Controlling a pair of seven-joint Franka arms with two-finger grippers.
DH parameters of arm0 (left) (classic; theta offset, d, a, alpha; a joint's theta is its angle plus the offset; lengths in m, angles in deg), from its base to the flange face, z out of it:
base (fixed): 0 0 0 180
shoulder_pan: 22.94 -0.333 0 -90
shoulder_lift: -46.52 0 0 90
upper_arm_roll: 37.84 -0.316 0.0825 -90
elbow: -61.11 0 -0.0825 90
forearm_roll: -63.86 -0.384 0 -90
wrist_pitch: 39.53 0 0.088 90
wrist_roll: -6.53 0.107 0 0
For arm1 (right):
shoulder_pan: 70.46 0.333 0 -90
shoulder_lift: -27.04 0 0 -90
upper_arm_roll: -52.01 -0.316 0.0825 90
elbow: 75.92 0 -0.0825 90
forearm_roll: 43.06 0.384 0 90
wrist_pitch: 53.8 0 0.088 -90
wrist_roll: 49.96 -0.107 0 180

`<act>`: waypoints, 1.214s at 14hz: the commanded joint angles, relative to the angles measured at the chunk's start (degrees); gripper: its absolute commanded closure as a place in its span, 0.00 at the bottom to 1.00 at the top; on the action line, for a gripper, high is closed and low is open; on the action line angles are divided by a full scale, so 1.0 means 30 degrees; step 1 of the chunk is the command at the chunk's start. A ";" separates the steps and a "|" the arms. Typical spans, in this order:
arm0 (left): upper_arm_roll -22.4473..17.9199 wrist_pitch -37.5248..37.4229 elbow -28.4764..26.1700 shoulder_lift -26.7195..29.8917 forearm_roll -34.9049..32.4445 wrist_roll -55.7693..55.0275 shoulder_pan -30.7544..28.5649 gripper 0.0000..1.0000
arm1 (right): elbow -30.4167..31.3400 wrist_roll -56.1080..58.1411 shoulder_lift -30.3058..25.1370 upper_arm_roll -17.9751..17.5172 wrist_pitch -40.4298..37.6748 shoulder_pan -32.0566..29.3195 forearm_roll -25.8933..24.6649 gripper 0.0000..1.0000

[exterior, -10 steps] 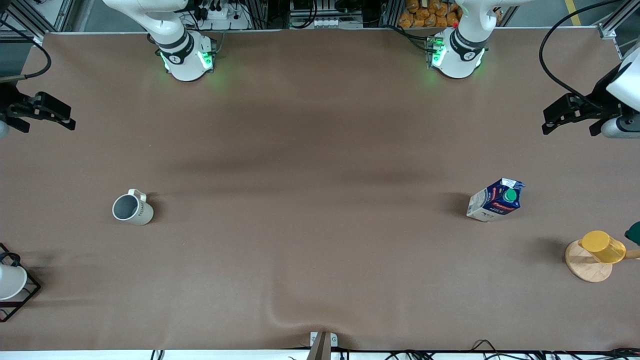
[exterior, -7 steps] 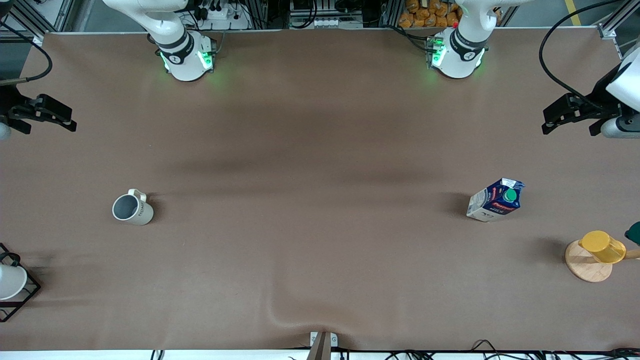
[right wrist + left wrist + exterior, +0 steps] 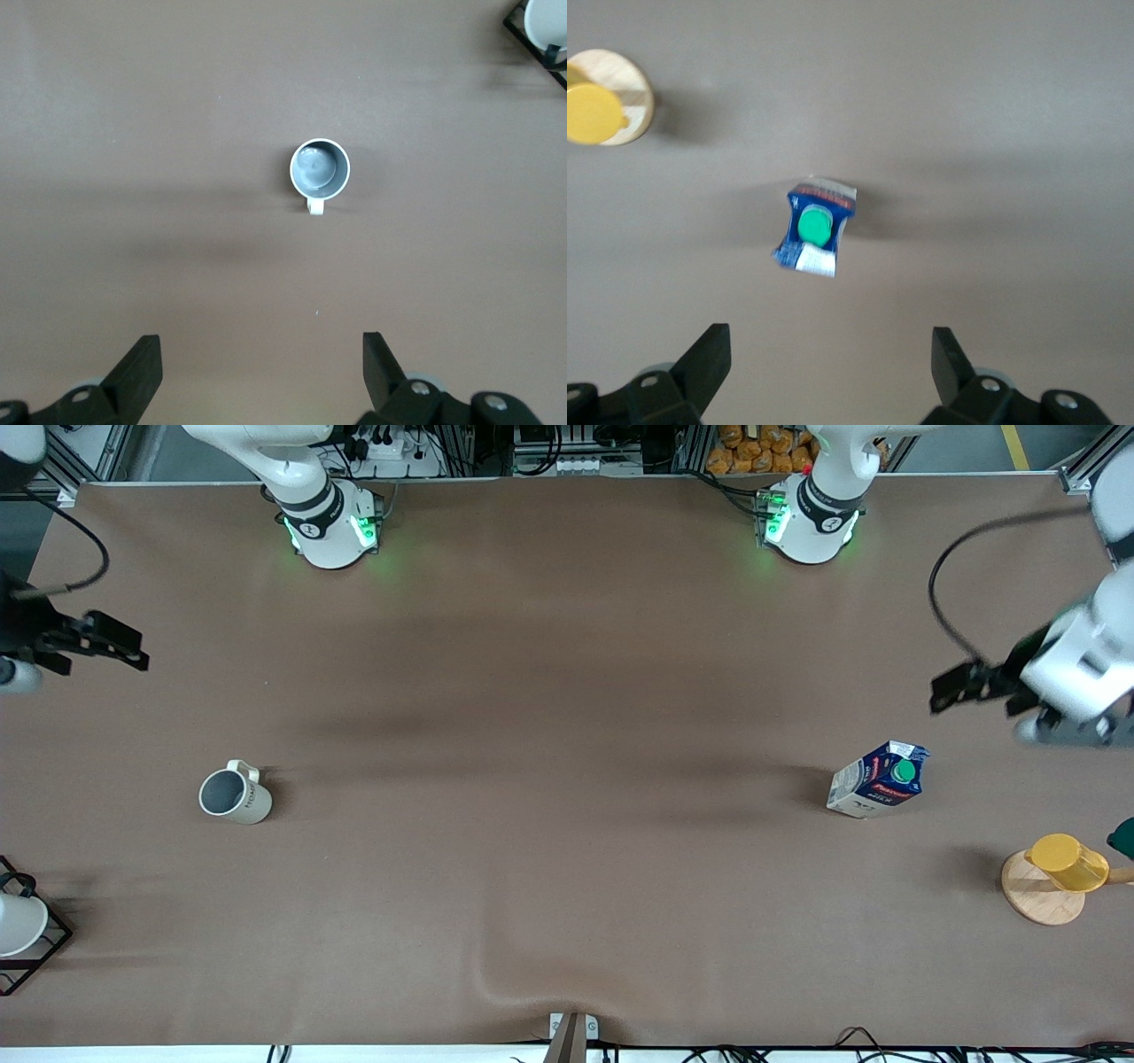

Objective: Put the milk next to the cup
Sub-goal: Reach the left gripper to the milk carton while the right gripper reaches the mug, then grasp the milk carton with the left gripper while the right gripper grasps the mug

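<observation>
The milk [image 3: 877,779], a dark blue and white carton with a green cap, stands on the brown table toward the left arm's end. In the left wrist view the milk [image 3: 815,228] shows from above. The cup [image 3: 235,795], a cream mug with a grey interior, stands toward the right arm's end and also shows in the right wrist view [image 3: 320,168]. My left gripper [image 3: 979,693] is open and empty, up over the table beside the milk; its own view [image 3: 831,354] shows its fingers wide apart. My right gripper [image 3: 89,651] is open and empty, high over the table's end [image 3: 261,359].
A yellow cup [image 3: 1067,861] sits on a wooden disc [image 3: 1036,895] near the milk, nearer the front camera. A white cup [image 3: 18,921] sits in a black wire rack [image 3: 49,948] at the right arm's end. A dark green thing [image 3: 1123,837] shows at the edge.
My left gripper has moved closer to the milk. My right gripper has shifted slightly inward over the table. The milk and cup have not moved.
</observation>
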 commanded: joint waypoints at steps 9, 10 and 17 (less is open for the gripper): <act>0.0213 0.1129 0.0554 -0.3707 -0.1686 0.3157 0.0932 0.00 | 0.3038 0.1596 0.4463 0.0069 0.5225 -0.1643 -0.0413 0.00; 0.0213 0.1216 0.0583 -0.4028 -0.2036 0.2983 0.1226 0.00 | 0.3038 0.0956 0.4934 0.0069 0.5578 -0.1673 -0.0413 0.00; 0.0242 0.1451 0.0437 -0.4852 -0.2128 0.2864 0.1696 0.00 | 0.3009 0.1091 0.6901 0.0040 0.7659 -0.2608 -0.0413 0.00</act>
